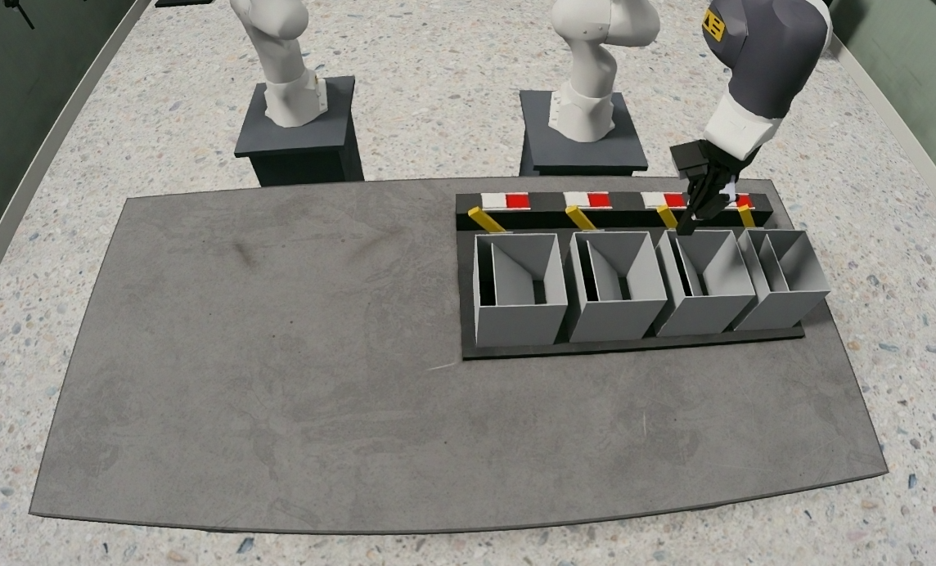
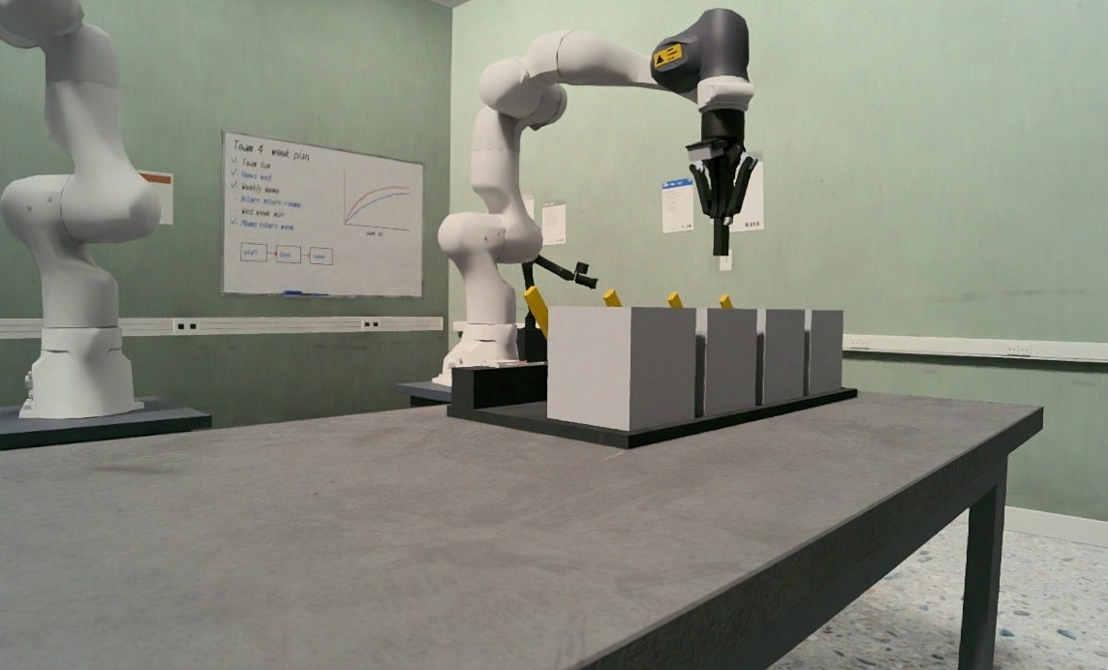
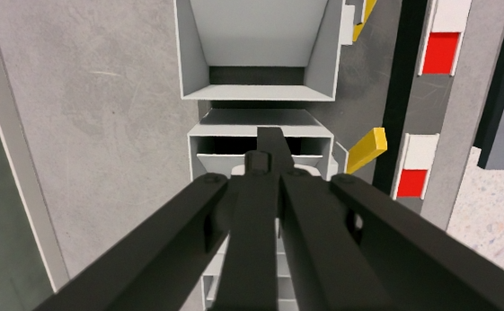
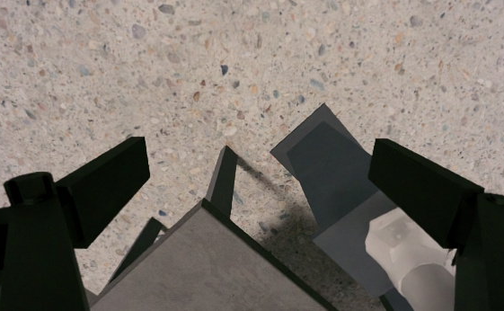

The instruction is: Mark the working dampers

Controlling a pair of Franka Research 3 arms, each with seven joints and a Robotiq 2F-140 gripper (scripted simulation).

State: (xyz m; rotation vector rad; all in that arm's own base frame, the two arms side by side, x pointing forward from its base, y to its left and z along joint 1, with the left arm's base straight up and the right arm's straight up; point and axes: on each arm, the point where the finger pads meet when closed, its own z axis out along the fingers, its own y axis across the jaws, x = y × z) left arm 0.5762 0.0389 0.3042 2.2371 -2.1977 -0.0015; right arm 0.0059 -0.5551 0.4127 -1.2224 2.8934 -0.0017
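Across the right half of the bench (image 1: 246, 387) (image 2: 292, 516) (image 3: 88, 135) (image 4: 209, 270), seen from the top, four grey dampers (image 1: 520, 323) (image 2: 588, 366) (image 3: 259, 93) stand upright in a row, each behind its own status slider (image 1: 517, 202) (image 3: 440, 53) on the dark rail (image 1: 513, 220) (image 2: 500, 387) (image 3: 429, 99). Red shows on all four sliders, though my left arm hides part of the one farthest right. Each damper has a yellow lever (image 1: 485, 219) (image 2: 535, 310) (image 3: 366, 150), leaning over toward the rail. In the exterior view I hang my left claw (image 1: 684, 226) (image 2: 721, 250) (image 3: 268, 146) point-down above the dampers, well clear of their tops, its fingers together and nothing between them. Through my left wrist camera, those closed fingers cross in front of one damper; its lever slants out beside it, and two sliders show white next to red. Through my right wrist camera, my right claw (image 4: 260, 157) has its fingers wide apart with nothing between them; below I see a corner of the bench, the speckled floor (image 4: 245, 54) and a dark pedestal (image 4: 335, 180).
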